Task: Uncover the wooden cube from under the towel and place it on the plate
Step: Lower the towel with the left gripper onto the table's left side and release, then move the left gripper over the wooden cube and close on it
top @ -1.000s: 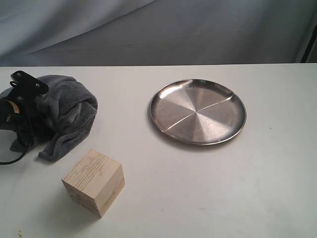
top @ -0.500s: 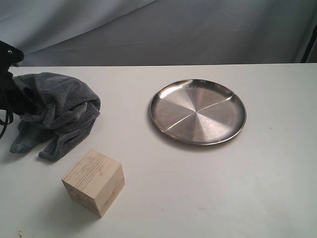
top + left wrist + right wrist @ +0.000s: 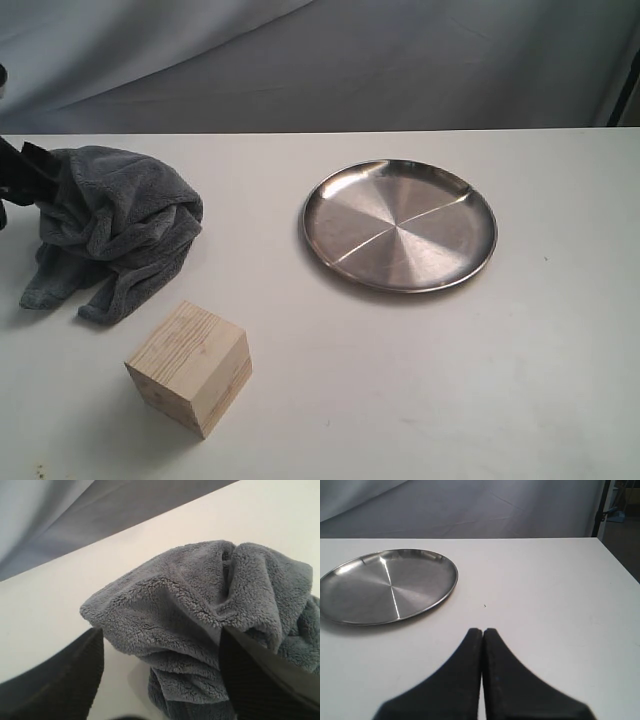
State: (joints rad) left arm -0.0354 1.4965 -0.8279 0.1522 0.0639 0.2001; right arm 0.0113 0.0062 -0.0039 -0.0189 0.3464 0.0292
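Observation:
The wooden cube (image 3: pixel 190 367) stands uncovered on the white table near the front left. Behind it, at the far left, lies the dark grey towel (image 3: pixel 115 228) in a crumpled heap, apart from the cube. The shiny steel plate (image 3: pixel 400 224) sits empty right of centre. Only a dark bit of my left gripper (image 3: pixel 18 172) shows at the left edge, against the towel's far side. In the left wrist view this left gripper (image 3: pixel 160 647) is open, jaws wide apart, with towel (image 3: pixel 200 605) folds bulging between them. My right gripper (image 3: pixel 482 631) is shut and empty, hovering near the plate (image 3: pixel 387 585).
A grey cloth backdrop (image 3: pixel 320 60) hangs behind the table's far edge. In the right wrist view the table's side edge (image 3: pixel 615 565) shows, with a dark stand beyond it.
My left arm has pulled back to the left, off the towel, and is almost out of the exterior view. The towel has settled into a heap. Cube and plate have not moved.

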